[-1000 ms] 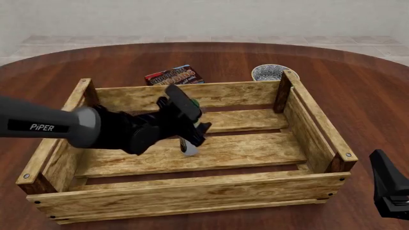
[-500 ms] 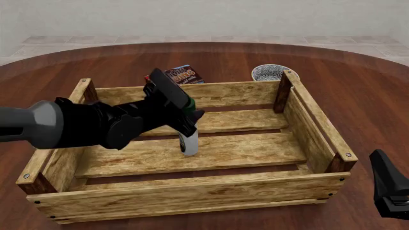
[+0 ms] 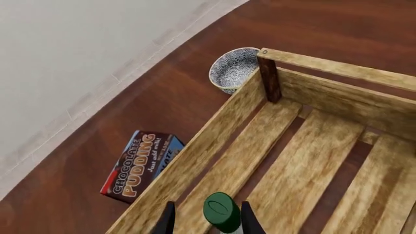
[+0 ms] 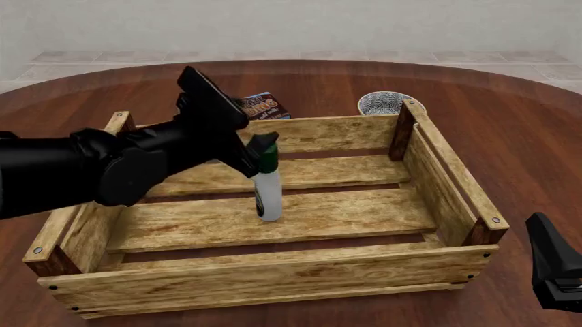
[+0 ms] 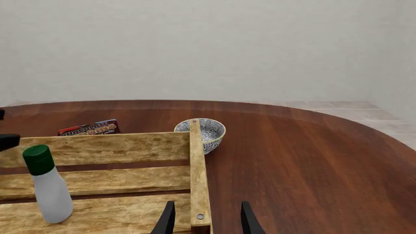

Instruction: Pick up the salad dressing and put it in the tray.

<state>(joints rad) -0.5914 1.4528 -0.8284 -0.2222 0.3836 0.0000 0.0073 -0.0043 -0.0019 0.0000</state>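
Observation:
The salad dressing (image 4: 267,194), a slim whitish bottle with a dark green cap, stands upright on the slatted floor of the tray (image 4: 272,269), near its middle. My left gripper (image 4: 255,157) hovers at cap height, open, with a finger on either side of the cap (image 3: 221,212) and a gap showing only on the left side. The right wrist view shows the bottle (image 5: 48,195) standing free inside the tray (image 5: 117,146). My right gripper (image 4: 555,272) is open and holds nothing, low at the near right outside the tray's corner.
A chocolate pudding box (image 4: 259,105) lies flat on the table just behind the tray's far wall. A patterned white bowl (image 4: 380,103) sits by the far right corner post. The round wooden table extends around the tray on all sides.
My left gripper has let go of the bottle and lifted up and back to the left. The bottle went from tilted in the grip to standing upright by itself. The right arm has not moved.

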